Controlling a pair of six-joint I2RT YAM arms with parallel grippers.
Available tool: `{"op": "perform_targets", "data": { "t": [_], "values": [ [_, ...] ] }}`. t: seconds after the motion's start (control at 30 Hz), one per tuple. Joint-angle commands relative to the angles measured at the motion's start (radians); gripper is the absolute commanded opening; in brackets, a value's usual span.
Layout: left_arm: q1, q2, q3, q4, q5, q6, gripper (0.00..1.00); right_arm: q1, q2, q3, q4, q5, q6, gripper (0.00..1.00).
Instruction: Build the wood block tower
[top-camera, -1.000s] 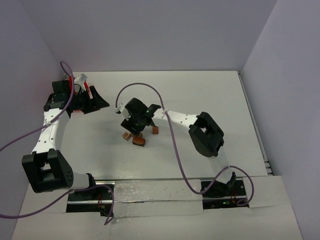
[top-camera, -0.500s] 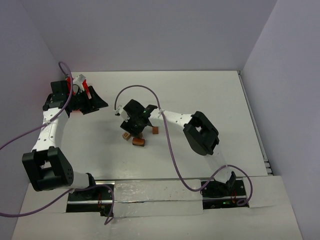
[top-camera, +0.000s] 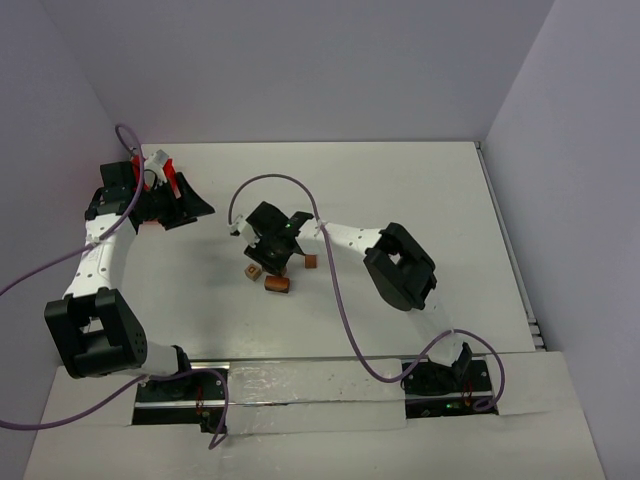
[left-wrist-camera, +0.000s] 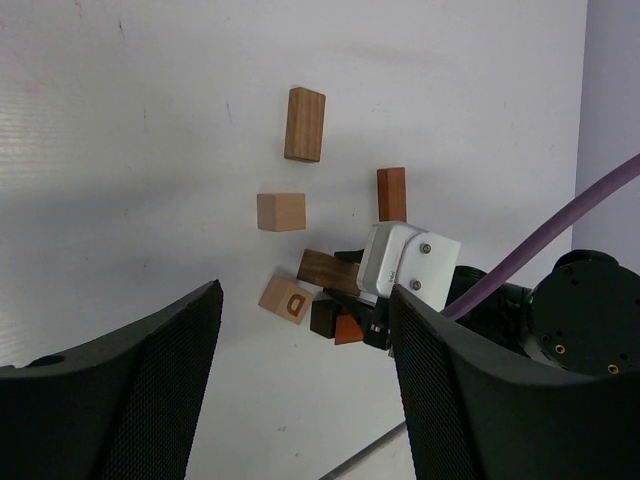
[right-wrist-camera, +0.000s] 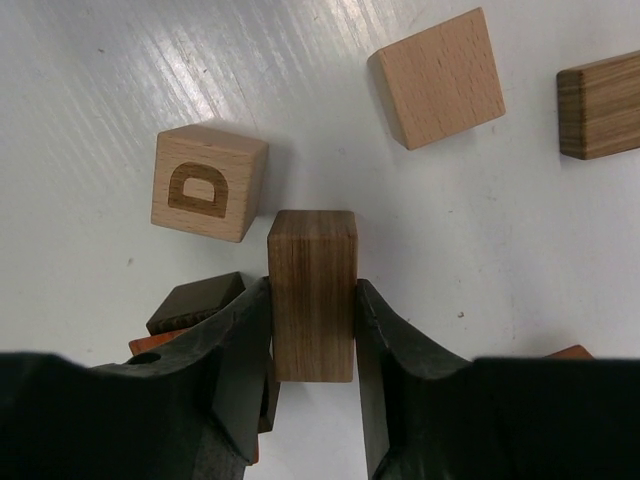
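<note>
The wooden blocks lie loose on the white table; no stack stands. My right gripper is shut on a dark brown cuboid, low over the table, and shows in the top view. Beside it are a tan cube marked D, a plain tan cube, a brown cuboid, a dark cube and an orange wedge. A reddish cuboid lies farther off. My left gripper is open and empty, held high at the far left, looking down on the blocks.
A red piece sits by the left wrist at the far left. Purple cables run along both arms. The enclosure walls bound the table at the back and sides.
The right arm's elbow has swung left and its gripper has turned slightly over the block cluster. The left gripper has barely moved.
</note>
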Motion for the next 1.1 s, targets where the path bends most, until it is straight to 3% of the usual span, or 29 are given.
{"op": "perform_targets", "data": {
  "t": [0.0,0.03,0.07,0.1,0.27,0.53,0.6,0.8,1.07],
  "values": [
    [0.008,-0.007,0.008,0.038,-0.005,-0.005,0.73,0.009,-0.038,-0.019,-0.013,-0.020,0.024,0.23],
    [0.009,-0.010,0.005,0.041,-0.013,-0.007,0.73,0.009,-0.053,-0.027,-0.003,-0.021,0.034,0.17],
    [0.009,-0.015,0.005,0.043,-0.019,-0.009,0.73,0.008,-0.088,-0.036,0.007,-0.012,0.044,0.04],
    [0.009,-0.017,0.004,0.043,-0.025,-0.012,0.73,0.009,-0.115,-0.046,0.016,0.001,0.059,0.00],
    [0.011,-0.027,0.006,0.044,-0.056,-0.022,0.73,-0.013,-0.314,-0.101,0.053,0.117,0.251,0.00],
    [0.012,-0.030,0.000,0.058,-0.102,-0.040,0.74,-0.067,-0.443,-0.129,-0.068,0.413,0.642,0.00],
    [0.012,-0.030,0.006,0.053,-0.131,-0.048,0.79,-0.076,-0.468,-0.177,-0.078,0.478,0.725,0.00],
    [0.016,-0.056,-0.009,0.069,-0.208,-0.079,0.97,-0.125,-0.471,-0.239,-0.077,0.456,0.801,0.00],
    [0.017,-0.051,0.003,0.058,-0.235,-0.089,0.99,-0.169,-0.361,-0.197,-0.096,0.385,0.806,0.00]
  ]
}}
